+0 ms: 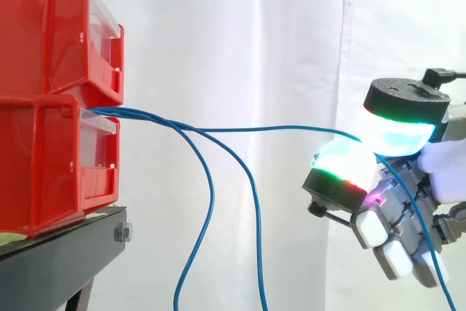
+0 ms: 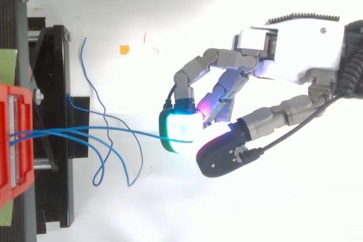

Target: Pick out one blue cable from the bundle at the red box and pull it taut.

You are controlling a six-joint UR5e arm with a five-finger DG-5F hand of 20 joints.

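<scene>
Several thin blue cables [image 1: 145, 116] come out of the lower of two stacked red boxes [image 1: 51, 165] at the left. One blue cable [image 1: 291, 128] runs almost level rightward from the lower red box [image 2: 14, 140] to my hand [image 1: 397, 202]. It is pinched between two glowing fingertips [image 1: 342, 165], and its tail hangs down past the hand. From above, the held cable [image 2: 136, 133] enters between the pads [image 2: 181, 126]. My hand [image 2: 283, 55] is shut on it. The other cables [image 1: 211, 209] droop in loops below the box.
The red boxes sit on a black stand [image 1: 65, 253] at the left. A white curtain [image 1: 240, 41] hangs behind. In the top view, loose blue cable [image 2: 93, 83] trails over the white floor beside the stand [image 2: 57, 111], near a small orange scrap [image 2: 123, 49].
</scene>
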